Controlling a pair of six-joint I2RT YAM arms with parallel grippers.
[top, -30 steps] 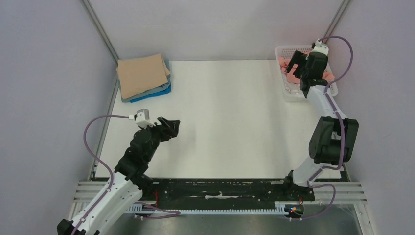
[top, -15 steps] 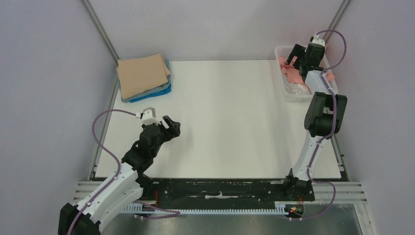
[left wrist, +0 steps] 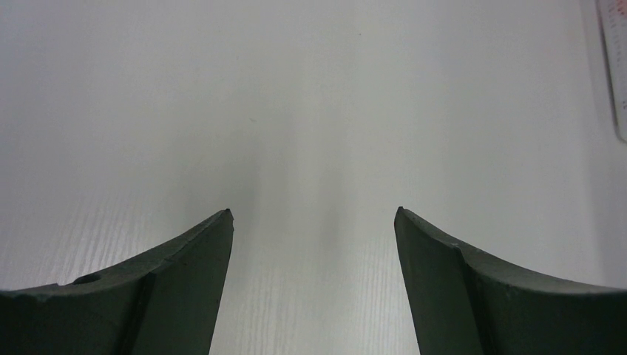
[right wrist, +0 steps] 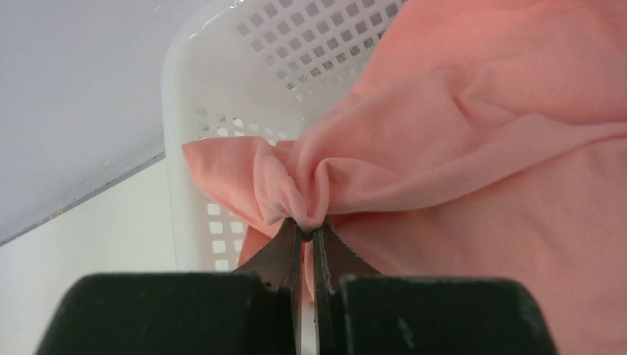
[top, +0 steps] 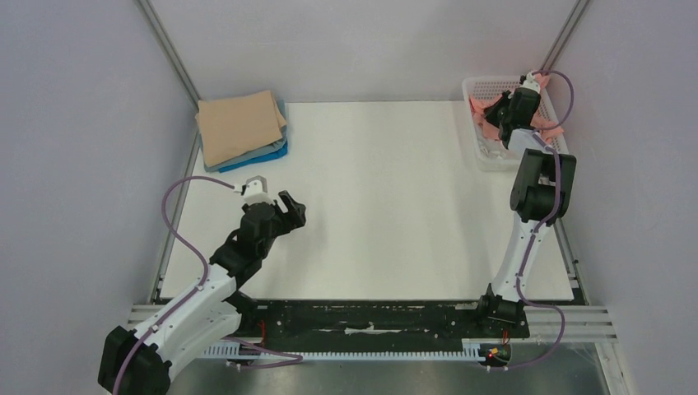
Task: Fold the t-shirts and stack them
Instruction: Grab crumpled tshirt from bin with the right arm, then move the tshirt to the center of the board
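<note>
A salmon-pink t-shirt (right wrist: 473,126) lies crumpled in the white mesh basket (top: 479,148) at the back right. My right gripper (right wrist: 308,231) is shut on a bunched fold of that shirt, down inside the basket (right wrist: 222,89); from above the right gripper (top: 499,113) sits over the pink t-shirt (top: 477,107). A stack of folded t-shirts, tan (top: 239,125) on top with grey and blue (top: 265,154) edges below, rests at the back left. My left gripper (top: 290,206) hangs open over bare table, nothing between its fingers (left wrist: 185,281).
The white table (top: 387,189) spreads between the stack and the basket. Grey walls and metal frame posts (top: 169,49) close in the back and sides. A black rail (top: 370,317) runs along the near edge.
My right gripper has dropped into the basket and shut on the pink t-shirt. The left arm has shifted slightly forward and stayed open.
</note>
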